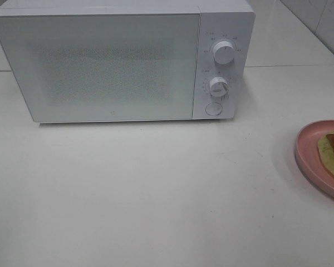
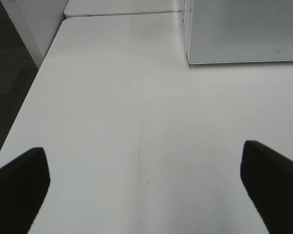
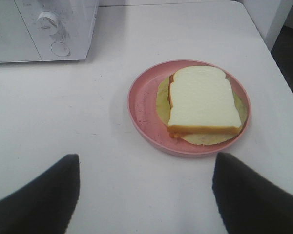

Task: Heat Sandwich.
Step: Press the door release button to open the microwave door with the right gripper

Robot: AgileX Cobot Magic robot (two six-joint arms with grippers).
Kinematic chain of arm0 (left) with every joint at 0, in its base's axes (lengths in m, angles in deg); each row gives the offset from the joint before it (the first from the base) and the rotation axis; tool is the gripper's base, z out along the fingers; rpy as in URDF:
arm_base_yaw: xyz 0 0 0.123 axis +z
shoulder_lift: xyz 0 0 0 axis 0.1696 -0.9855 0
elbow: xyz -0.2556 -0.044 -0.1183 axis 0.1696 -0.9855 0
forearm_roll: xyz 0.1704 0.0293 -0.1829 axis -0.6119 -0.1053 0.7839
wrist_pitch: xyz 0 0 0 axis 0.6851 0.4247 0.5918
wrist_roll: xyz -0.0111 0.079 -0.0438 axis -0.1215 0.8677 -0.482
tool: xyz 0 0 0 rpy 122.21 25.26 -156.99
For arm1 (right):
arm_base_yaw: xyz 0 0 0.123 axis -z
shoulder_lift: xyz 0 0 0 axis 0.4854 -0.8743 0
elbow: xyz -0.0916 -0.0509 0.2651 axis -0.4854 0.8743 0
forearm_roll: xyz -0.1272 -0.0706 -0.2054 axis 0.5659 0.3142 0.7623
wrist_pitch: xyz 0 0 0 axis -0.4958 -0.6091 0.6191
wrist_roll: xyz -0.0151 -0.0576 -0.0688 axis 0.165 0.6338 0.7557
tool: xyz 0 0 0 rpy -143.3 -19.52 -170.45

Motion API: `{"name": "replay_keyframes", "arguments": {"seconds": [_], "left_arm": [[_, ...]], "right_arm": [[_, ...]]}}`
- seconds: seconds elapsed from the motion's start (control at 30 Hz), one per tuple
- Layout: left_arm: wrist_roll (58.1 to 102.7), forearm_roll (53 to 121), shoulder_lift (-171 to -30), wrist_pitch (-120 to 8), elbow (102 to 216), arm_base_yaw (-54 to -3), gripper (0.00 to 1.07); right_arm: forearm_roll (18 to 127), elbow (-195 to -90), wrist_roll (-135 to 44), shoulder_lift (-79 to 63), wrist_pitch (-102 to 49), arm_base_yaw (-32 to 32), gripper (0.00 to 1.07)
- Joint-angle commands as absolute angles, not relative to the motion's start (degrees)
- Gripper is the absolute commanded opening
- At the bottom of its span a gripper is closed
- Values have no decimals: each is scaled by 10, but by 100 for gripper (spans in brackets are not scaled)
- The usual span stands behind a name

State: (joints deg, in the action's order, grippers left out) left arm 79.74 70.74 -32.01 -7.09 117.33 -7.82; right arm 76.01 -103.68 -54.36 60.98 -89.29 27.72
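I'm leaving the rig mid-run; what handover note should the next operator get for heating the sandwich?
Left gripper: open, empty, over the white table.
Right gripper: open, empty, short of the round pink plate.
White-bread sandwich with lettuce lies on that plate, right of the white microwave oven.
Done: nothing; door shut.
To do: open door, load sandwich, close, set dials.

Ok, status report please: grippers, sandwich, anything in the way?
Left gripper open, empty. Right gripper open, empty, facing sandwich. Sandwich sits on pink plate, untouched. Microwave door shut.
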Motion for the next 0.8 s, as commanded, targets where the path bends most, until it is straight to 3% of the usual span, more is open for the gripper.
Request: {"name": "replay_keyframes", "arguments": {"seconds": [0.03,0.8], "left_arm": [[793,707,-305,-74,1172,-78,100],[793,707,-305,-74,1172,-78,100]], "right_arm": [[760,-1037,-542,618,-891,278,75],[762,-1056,-542,605,-882,278,75]]}}
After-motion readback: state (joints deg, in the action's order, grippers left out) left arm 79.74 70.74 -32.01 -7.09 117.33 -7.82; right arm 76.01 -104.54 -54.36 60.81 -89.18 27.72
